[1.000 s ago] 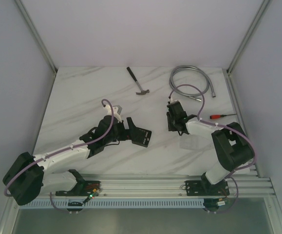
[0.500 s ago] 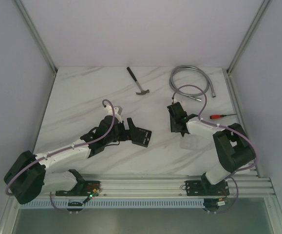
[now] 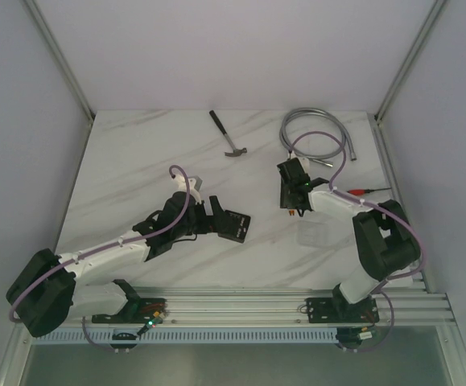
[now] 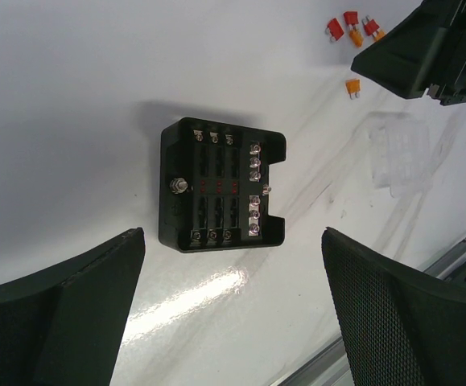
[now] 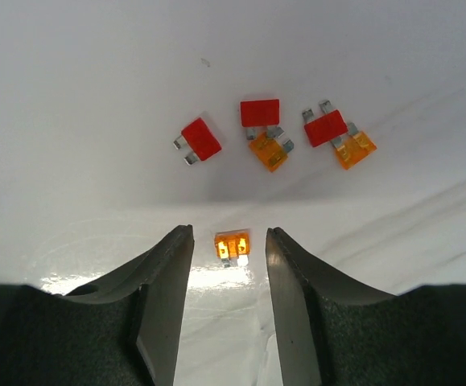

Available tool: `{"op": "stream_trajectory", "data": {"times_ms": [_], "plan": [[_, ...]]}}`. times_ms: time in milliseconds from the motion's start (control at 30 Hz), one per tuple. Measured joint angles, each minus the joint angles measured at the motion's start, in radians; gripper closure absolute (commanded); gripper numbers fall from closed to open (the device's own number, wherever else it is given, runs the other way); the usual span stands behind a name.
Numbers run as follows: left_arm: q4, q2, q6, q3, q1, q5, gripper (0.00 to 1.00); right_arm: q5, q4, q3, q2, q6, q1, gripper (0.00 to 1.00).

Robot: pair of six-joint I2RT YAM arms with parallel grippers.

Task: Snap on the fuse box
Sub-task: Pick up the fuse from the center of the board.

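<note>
- The fuse box point(image 4: 220, 185) was seen lying flat on the bench point(image 4: 72, 72), uncovered, with its slots facing up.
- No lid was found on it. A clear cover point(image 4: 402, 149) lay apart from the fuse box, to its right in the left wrist view, so the snapping-on was judged not yet done.
- The left claw point(image 4: 233, 241) was held wide over the fuse box, with one finger off each side of its near edge. Nothing was gripped and no contact was shown.
- The right claw point(image 5: 229, 233) was placed well apart from the fuse box, beyond the clear cover, over loose fuses point(image 5: 260, 121).
- Its jaws were set narrowly apart, with one orange fuse point(image 5: 232, 245) lying on the bench between the tips. A gap was seen on each side, so no grip was judged.
- The remaining work was judged to be this: the clear cover had to be fetched, lined up over the fuse box and pressed down until seated.
</note>
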Motion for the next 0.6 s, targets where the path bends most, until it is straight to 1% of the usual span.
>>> {"op": "stream_trajectory", "data": {"times_ms": [600], "plan": [[-0.003, 0.000, 0.007, 0.000, 0.000, 0.001, 0.00, -0.086, -0.080, 0.052, 0.087, -0.077, -0.043, 0.59]]}}
